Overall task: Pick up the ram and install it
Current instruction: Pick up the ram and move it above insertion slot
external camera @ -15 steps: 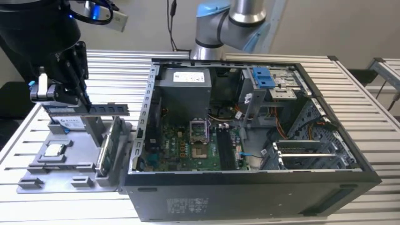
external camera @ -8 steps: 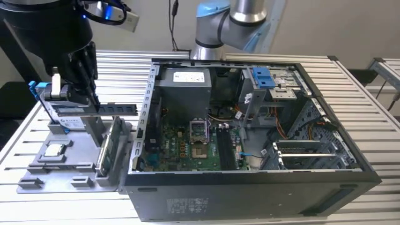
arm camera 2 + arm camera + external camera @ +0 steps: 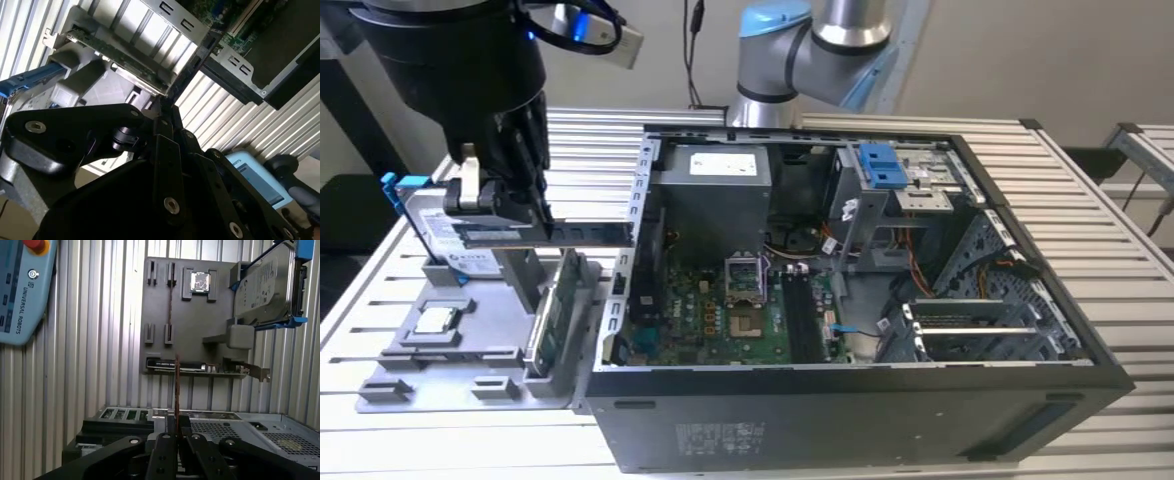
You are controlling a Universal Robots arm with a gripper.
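In the exterior view my black gripper (image 3: pixel 518 228) hangs over the grey fixture tray (image 3: pixel 447 375) at the exterior view's left. It is shut on the ram (image 3: pixel 591 233), a dark narrow stick held level. The ram's free end reaches toward the left wall of the open computer case (image 3: pixel 854 420). The first wrist view shows the ram (image 3: pixel 177 387) edge-on as a thin dark line rising from between my fingertips (image 3: pixel 168 436). Inside the case lies the green motherboard (image 3: pixel 747 305) with its dark memory slots (image 3: pixel 801 318).
On the tray a silver hard drive (image 3: pixel 447 235) in a blue bracket stands on edge, with a processor chip (image 3: pixel 435 321) and an upright green circuit board (image 3: pixel 550 330) nearby. A blue-grey teach pendant (image 3: pixel 22 290) lies on the slatted table (image 3: pixel 1107 250). A second arm's base (image 3: pixel 787 60) stands behind the case.
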